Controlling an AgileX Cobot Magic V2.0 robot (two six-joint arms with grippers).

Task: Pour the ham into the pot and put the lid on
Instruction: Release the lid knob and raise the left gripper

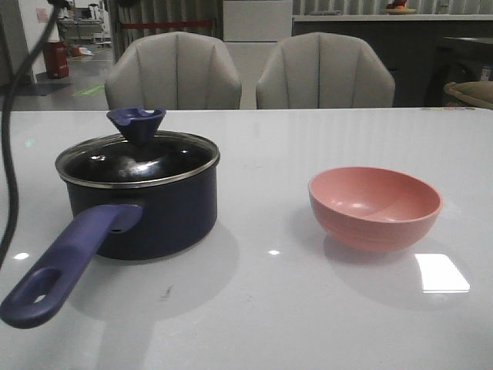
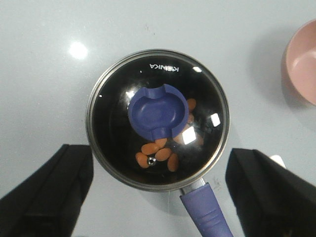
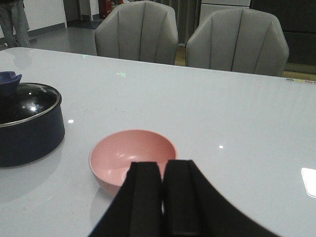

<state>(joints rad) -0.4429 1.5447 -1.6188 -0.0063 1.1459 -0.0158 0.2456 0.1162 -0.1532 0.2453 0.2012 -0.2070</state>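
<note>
The dark navy pot [image 1: 154, 212] stands on the white table at the left, its purple-blue handle [image 1: 69, 262] pointing toward me. The glass lid [image 1: 139, 158] with its dark blue knob [image 1: 136, 123] sits on the pot. In the left wrist view the orange-pink ham chunks [image 2: 158, 153] show through the lid [image 2: 158, 118] inside the pot. My left gripper [image 2: 158, 197] is open and empty, high above the pot. My right gripper [image 3: 163, 192] is shut and empty, on the near side of the empty pink bowl [image 3: 132, 157]. Only the left gripper's fingertips show in the front view, at the top edge.
The pink bowl [image 1: 375, 206] stands at the table's right. Two grey chairs [image 1: 173, 71] stand behind the table's far edge. A dark cable [image 1: 8, 154] hangs at the far left.
</note>
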